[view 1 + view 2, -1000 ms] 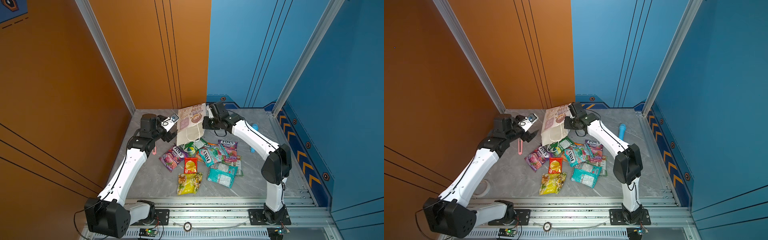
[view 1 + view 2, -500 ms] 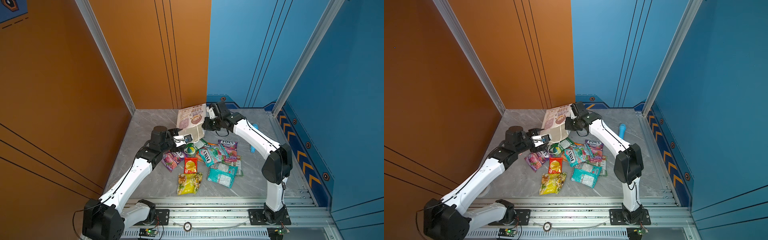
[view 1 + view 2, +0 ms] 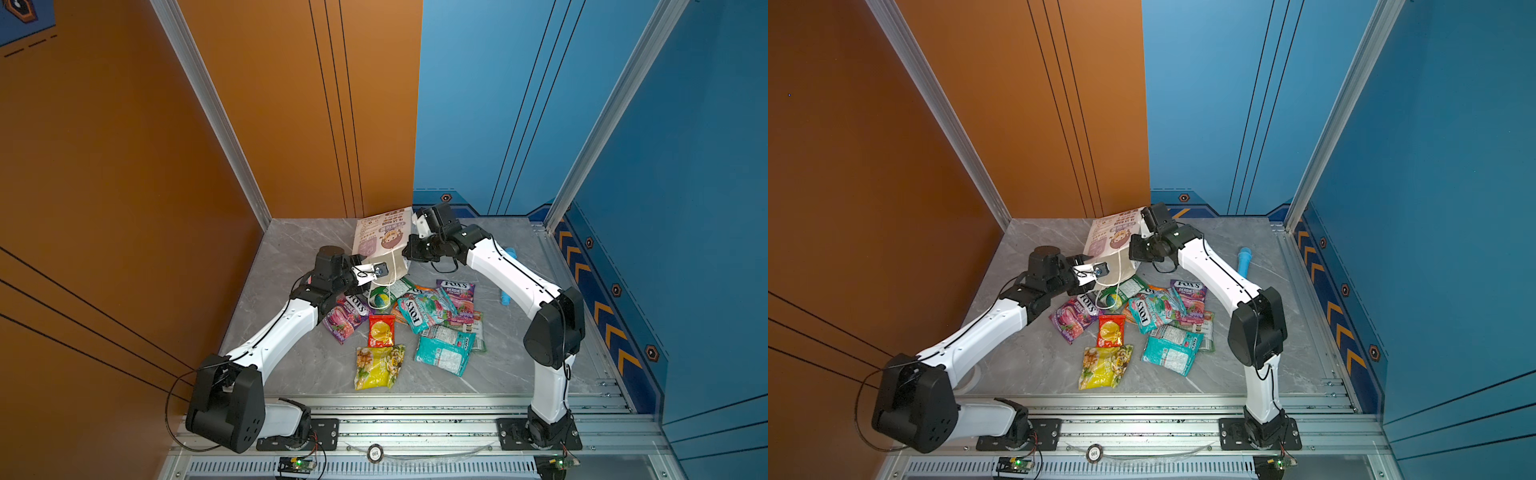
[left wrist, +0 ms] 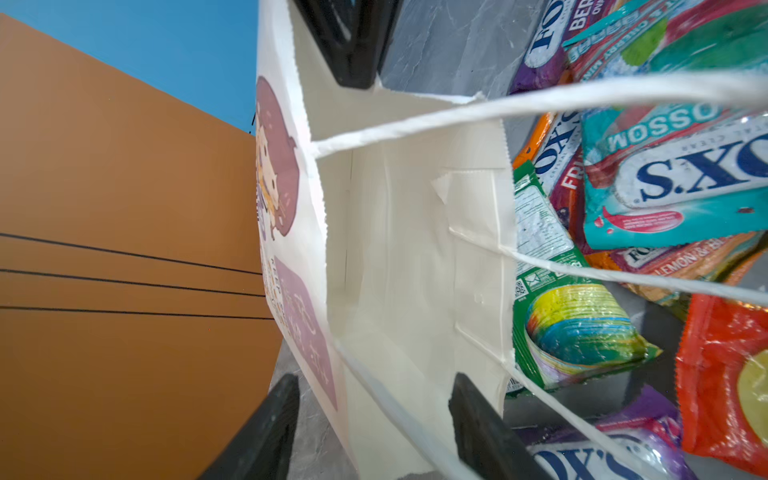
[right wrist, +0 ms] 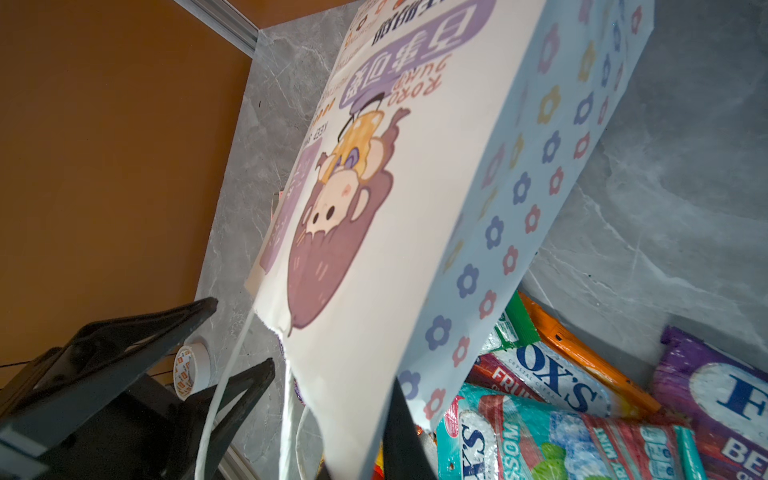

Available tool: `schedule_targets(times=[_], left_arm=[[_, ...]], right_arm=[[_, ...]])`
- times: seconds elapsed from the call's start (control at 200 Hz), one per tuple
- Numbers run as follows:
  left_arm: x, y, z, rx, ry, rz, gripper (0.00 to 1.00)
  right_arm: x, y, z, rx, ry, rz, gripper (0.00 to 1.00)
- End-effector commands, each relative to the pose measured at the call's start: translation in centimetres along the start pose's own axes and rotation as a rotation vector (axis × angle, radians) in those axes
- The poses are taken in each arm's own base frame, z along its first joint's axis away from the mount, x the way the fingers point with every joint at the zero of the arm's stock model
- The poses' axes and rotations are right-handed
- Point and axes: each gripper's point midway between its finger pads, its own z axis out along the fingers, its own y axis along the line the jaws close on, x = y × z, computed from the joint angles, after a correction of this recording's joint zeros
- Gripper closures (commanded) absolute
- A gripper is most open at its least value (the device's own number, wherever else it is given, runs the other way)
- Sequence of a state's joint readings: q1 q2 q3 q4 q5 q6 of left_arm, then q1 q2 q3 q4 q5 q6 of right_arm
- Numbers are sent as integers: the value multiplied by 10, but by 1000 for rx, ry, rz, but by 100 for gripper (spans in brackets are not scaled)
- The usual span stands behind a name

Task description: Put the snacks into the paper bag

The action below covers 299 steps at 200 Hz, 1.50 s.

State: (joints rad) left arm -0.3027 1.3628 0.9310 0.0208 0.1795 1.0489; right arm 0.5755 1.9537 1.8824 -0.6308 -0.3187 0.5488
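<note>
Several snacks partly hidden beneath others, paper bag edge.

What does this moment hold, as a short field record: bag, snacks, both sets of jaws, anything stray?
bag: paper bag tilted, mouth toward the snacks; no packet visible inside in the left wrist view
snacks: snacks piled on the table by the bag mouth
left gripper: jaws apart, straddling the bag's printed wall at the rim
right gripper: jaws shut on the bag's rim at the opposite side
stray: light blue cylinder on the table, apart from the pile, beyond the right arm
</note>
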Motion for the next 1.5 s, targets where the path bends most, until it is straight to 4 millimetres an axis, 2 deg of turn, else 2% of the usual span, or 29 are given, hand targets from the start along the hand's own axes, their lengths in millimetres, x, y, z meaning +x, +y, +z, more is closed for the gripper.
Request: schedule_targets(times=[0.0,0.12,0.445,0.68,0.695,0.75,0.795,0.886,1.001,1.066,1.186,1.286,1.416,1.491], left_arm=[[3,24,3,-67,-2,-37,42],[18,28,12,-70,43,-44,47],[16,37,27,-108,43,-34,43],[27,43,44,-150,99,-5,42],[21,54,43,-170,88,-2,42],[21,56,45,-174,88,-3,43],[21,56,47,-174,87,-6,46],[21,59,50,-182,94,-13,58],[22,63,51,-194,106,-11,78],[22,64,52,-197,109,-4,82],[19,71,49,-225,125,-2,91],[14,82,42,-258,145,0,92],[1,93,29,-254,165,-4,100],[-6,100,20,-244,182,-25,100]], right_arm=[[-9,16,-27,-41,-25,2,90],[-9,19,-28,-54,-25,5,90],[-9,24,-30,-78,-22,15,90],[-8,31,-30,-107,-17,19,90],[-7,32,-30,-110,-16,17,90],[-7,33,-30,-116,-13,20,90],[-6,35,-30,-123,-11,18,90],[-5,37,-29,-132,-7,20,90],[-5,39,-28,-149,-2,27,90],[-4,40,-27,-161,4,34,89],[-5,39,-28,-170,5,43,77],[-12,33,-35,-163,-17,55,62],[-26,27,-51,-183,-67,78,47],[-36,20,-64,-190,-108,97,42]])
